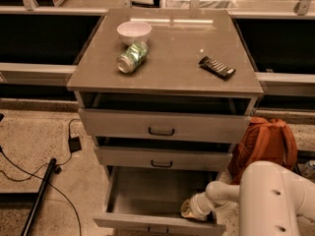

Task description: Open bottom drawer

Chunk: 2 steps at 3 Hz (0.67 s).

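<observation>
The bottom drawer (pixel 147 193) of the grey cabinet is pulled far out, and its plain grey inside shows. Its front (pixel 157 225) lies at the bottom edge of the view, handle mostly cut off. My gripper (pixel 189 209) reaches in from the right on a white arm (pixel 221 195) and sits inside the drawer at its front right corner, just behind the drawer front. The middle drawer (pixel 162 159) and the top drawer (pixel 162 127) stand slightly ajar above it.
On the cabinet top (pixel 167 68) are a white bowl (pixel 134 32), a green can (pixel 132 57) on its side and a dark snack bar (pixel 217 67). An orange backpack (pixel 266 141) leans at the right. Black cables and a black rod (pixel 39 191) lie on the floor at the left.
</observation>
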Available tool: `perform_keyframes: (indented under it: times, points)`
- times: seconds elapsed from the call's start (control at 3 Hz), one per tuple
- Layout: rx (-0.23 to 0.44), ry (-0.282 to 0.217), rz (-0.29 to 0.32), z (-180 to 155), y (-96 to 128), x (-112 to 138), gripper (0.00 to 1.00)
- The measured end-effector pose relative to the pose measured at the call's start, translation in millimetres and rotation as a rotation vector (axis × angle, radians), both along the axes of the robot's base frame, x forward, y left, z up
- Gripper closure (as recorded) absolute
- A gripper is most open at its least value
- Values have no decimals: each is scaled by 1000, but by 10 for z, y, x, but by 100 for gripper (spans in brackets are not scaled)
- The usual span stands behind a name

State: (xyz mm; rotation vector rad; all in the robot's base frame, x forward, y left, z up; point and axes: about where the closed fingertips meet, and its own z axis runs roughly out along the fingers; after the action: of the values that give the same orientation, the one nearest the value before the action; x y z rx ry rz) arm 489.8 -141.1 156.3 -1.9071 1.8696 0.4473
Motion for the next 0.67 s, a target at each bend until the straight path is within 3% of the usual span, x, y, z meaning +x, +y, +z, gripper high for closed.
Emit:
perform_keyframes:
  times: [0.33,0.67]
  points:
    - [-4,85,30,-206,-20,-245,100]
    - [-4,85,30,-206,-23,-229,100]
